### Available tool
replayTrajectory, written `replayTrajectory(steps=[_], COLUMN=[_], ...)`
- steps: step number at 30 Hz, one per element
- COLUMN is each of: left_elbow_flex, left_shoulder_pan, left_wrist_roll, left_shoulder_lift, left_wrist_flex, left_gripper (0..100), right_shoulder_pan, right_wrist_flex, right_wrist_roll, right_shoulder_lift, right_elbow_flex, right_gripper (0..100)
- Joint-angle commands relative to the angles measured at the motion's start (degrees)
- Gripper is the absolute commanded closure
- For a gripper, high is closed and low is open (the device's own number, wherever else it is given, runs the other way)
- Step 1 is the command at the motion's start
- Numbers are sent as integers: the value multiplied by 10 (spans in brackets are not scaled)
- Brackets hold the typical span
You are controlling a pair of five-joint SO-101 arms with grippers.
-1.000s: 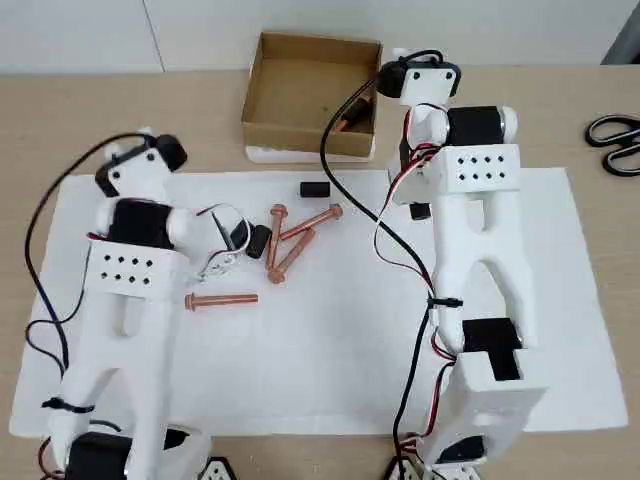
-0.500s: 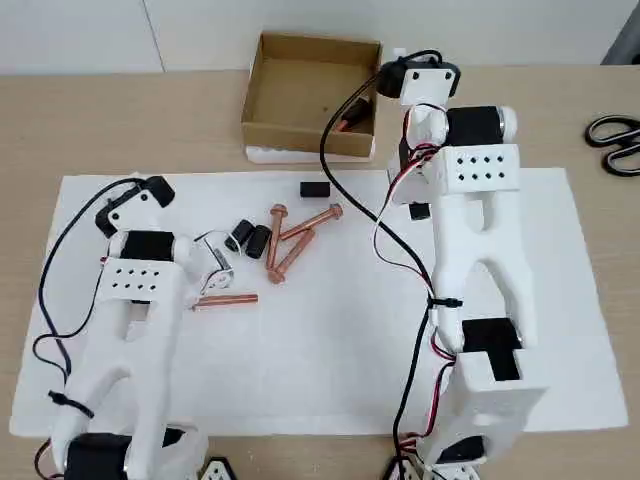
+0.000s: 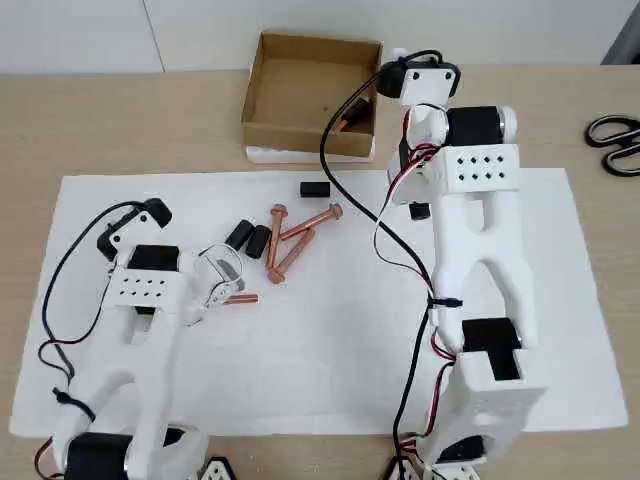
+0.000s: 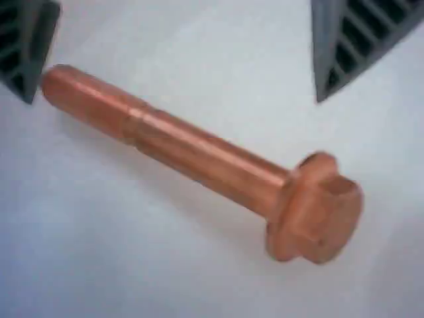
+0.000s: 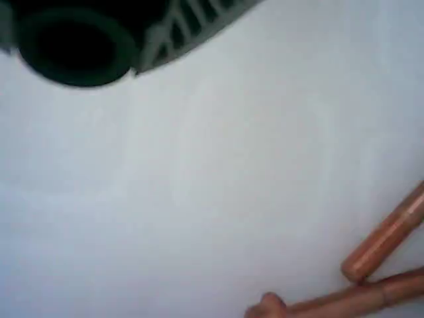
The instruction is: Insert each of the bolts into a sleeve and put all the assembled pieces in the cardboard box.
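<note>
Three loose bolts (image 3: pixel 290 238) lie crossed mid-sheet, with two sleeves (image 3: pixel 249 237) touching each other just beside them and a lone sleeve (image 3: pixel 314 188) apart, nearer the box (image 3: pixel 262 95). A black cable (image 3: pixel 335 130) from the right arm loops over the box's corner, crossing something copper and black (image 3: pixel 352 116) inside that is too covered to identify. Scissors (image 3: pixel 615 140) lie at the right of the table, cut off by the frame. Everything else rests on a white sheet (image 3: pixel 330 350) over a tan table (image 3: pixel 120 120). The left gripper (image 4: pixel 172 99) is spread, its fingers (image 4: pixel 358 40) flanking a fourth bolt (image 4: pixel 199 152) flat on the sheet, shank tip close to one finger. A dark sleeve end (image 5: pixel 76 50) sits by the right gripper (image 3: pixel 415 205); the arm covers that spot from above, so whether it is clamped cannot be told.
</note>
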Motion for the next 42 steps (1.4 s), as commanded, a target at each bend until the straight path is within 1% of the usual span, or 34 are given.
replayTrajectory(steps=[1,10,18,27,29,32,35,39,42], left_elbow_flex=[2,4,63,68,69,69,79,124,141], left_shoulder_pan=[0,-3,-4,-4,-4,-4,-4,-4,-4], left_wrist_roll=[18,25,25,25,25,25,24,24,24], left_shoulder_lift=[-17,-16,-17,-16,-16,-16,-16,-16,-16], left_wrist_flex=[-23,-27,-120,-135,-135,-135,-163,-240,-269], left_gripper=[742,742,742,743,765,838,904,927,928], right_shoulder_pan=[2,2,3,3,2,2,2,2,5], right_wrist_flex=[-8,-8,-8,-8,-8,-9,-9,-7,-5], right_wrist_roll=[-7,-7,-7,-7,-7,-7,-7,-7,-7], right_shoulder_lift=[-7,-7,-7,-7,-7,-7,-7,-7,-7], right_elbow_flex=[-33,-33,-33,-33,-33,-33,-33,-33,-33], right_gripper=[995,995,995,995,995,995,995,995,995])
